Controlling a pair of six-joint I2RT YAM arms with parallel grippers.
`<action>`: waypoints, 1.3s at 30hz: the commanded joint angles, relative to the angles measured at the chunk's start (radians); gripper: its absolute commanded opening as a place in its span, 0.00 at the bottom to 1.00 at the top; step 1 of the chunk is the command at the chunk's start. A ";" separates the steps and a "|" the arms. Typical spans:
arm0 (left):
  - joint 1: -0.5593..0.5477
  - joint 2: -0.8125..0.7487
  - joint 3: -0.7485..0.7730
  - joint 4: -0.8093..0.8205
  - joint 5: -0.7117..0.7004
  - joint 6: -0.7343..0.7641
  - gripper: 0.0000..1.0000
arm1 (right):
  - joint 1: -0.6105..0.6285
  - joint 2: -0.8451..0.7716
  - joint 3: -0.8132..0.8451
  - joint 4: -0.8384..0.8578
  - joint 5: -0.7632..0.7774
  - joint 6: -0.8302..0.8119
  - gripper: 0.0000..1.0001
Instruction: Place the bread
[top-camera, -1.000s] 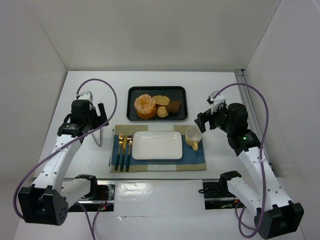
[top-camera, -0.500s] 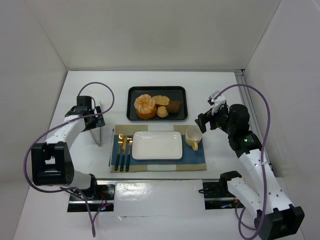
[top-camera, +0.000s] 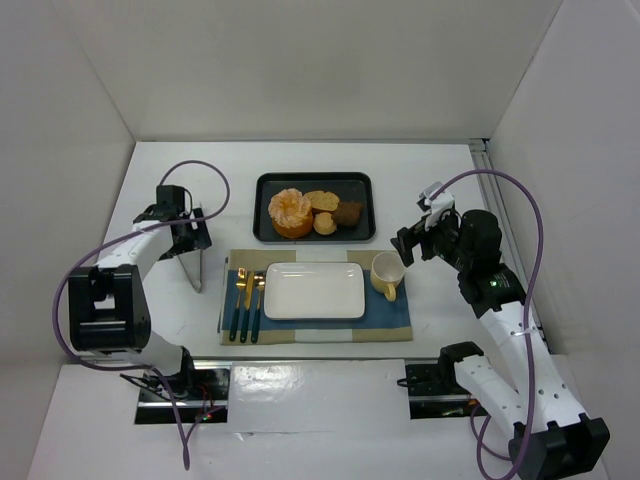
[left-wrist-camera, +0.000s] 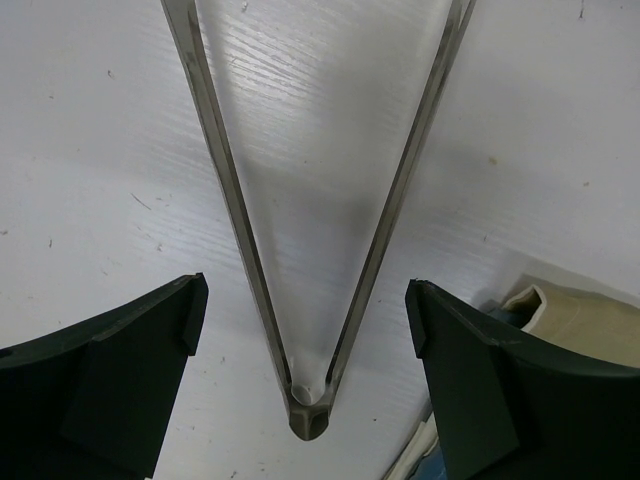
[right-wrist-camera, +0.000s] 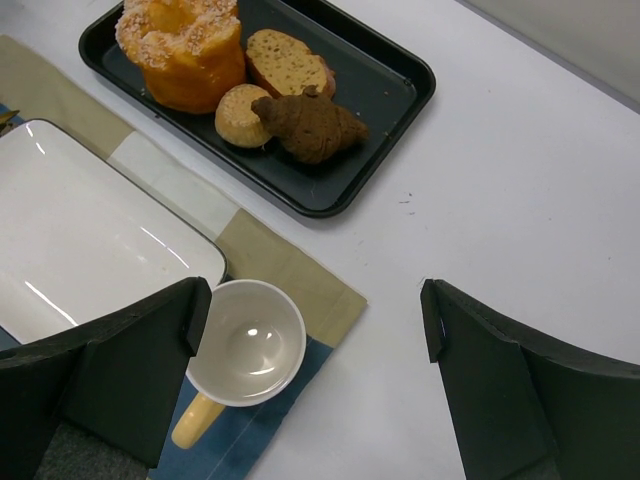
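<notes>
Left end effector (left-wrist-camera: 303, 300) points down, spread wide, straddling the tongs (left-wrist-camera: 222, 190), seemingly without contact.

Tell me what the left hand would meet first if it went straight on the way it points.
Likely the metal tongs, whose joined end lies between the open fingers of the left hand, then the white table under them. The gap is unclear.

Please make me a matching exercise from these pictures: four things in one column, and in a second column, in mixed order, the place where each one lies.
1. the bread
2. yellow cup
3. tongs
4. white plate

A. middle of the placemat
B. in the black tray
C. on the bare table, left of the placemat
D. right end of the placemat

Pairs: 1-B, 2-D, 3-C, 4-A
</notes>
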 joint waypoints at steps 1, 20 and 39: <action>0.004 0.023 0.016 0.024 0.029 0.015 1.00 | -0.001 -0.015 0.018 0.001 0.002 0.001 1.00; 0.042 0.159 0.065 0.006 0.069 0.024 1.00 | -0.001 -0.015 0.018 0.001 -0.007 0.001 1.00; 0.060 0.236 0.095 -0.026 0.116 0.033 0.41 | -0.001 -0.024 0.018 0.001 -0.007 0.001 1.00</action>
